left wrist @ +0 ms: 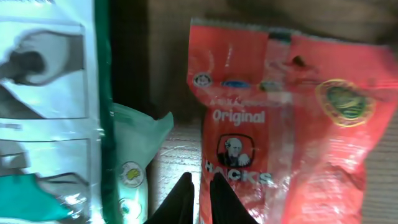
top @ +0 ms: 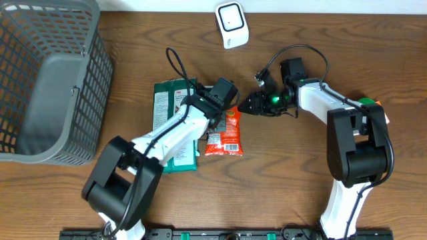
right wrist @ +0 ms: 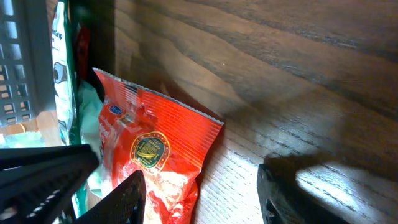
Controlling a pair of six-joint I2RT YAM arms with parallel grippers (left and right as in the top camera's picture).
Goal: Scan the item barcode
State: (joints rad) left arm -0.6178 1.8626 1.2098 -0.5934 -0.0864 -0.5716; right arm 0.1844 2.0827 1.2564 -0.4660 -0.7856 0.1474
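Left fingers (left wrist: 184, 198) clenched, seemingly on nothing; red crinkly plastic snack packet (left wrist: 280, 124) lies flat on wooden tabletop (right wrist: 280, 62) just ahead of them and of spread, empty right fingers (right wrist: 127, 199); risks: slick film slips from a pinch; barcode lies face-up.

Overhead top-down; both wrist views low, close on red packet (right wrist: 155, 149)

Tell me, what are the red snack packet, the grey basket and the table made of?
Red packet: thin plastic film, likely; glossy, crinkled, with a crimped top seal.
Grey basket: moulded plastic, apparently; matte, an open grid of even bars.
Table: wood or a wood-look laminate; dark brown grain, low sheen.
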